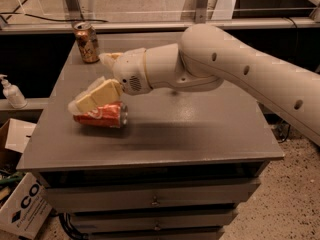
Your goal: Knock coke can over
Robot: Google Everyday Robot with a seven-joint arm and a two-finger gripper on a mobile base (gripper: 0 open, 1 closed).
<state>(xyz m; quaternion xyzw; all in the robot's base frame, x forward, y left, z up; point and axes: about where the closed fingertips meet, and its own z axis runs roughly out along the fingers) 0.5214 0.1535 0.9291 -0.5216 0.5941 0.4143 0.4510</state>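
Camera view shows one coke can (100, 115) lying on its side near the left edge of the table (200, 134), under the gripper (90, 82) with fingers (97, 95) spread, one touching it, and one gold-brown can (86, 42) standing well behind.

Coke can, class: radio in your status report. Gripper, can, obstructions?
Gripper open, low over the coke can. Can lies on its side, front left of the table. Gold-brown can upright at back corner, well apart.
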